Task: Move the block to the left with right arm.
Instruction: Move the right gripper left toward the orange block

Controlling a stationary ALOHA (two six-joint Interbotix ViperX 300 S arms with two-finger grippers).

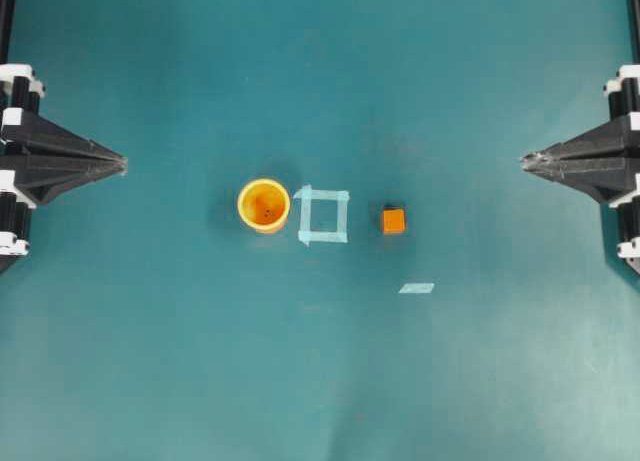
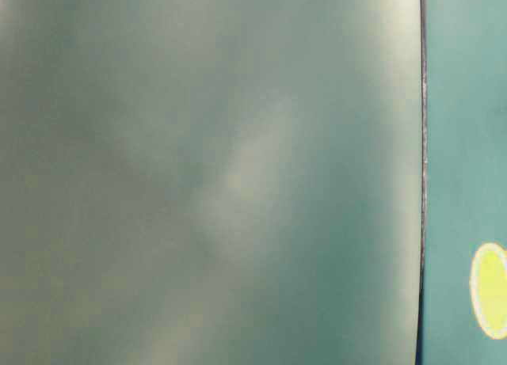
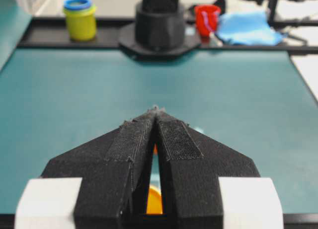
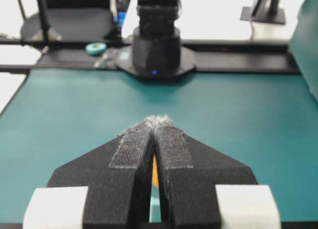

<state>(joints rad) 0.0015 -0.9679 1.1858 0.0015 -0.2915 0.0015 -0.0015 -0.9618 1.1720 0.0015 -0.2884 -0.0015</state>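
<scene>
altogether, the overhead view holds one block, one yellow-orange cup, one pale blue tape square, one loose strip of tape and two grippers. the block, a small orange cube, sits just right of centre, beside the right edge of the tape square but apart from it; the cup stands upright just left of the square. the tape strip lies below and slightly right of the block.

the left gripper points in from the left edge and the right gripper from the right edge, both well apart from everything in the middle. each is clenched with its black fingers meeting at the tips and nothing between them.

the table is covered in plain teal. in the left wrist view a yellow jar with a blue lid, a red cup and a blue cloth lie beyond its far edge. the table-level view is mostly a blur.
</scene>
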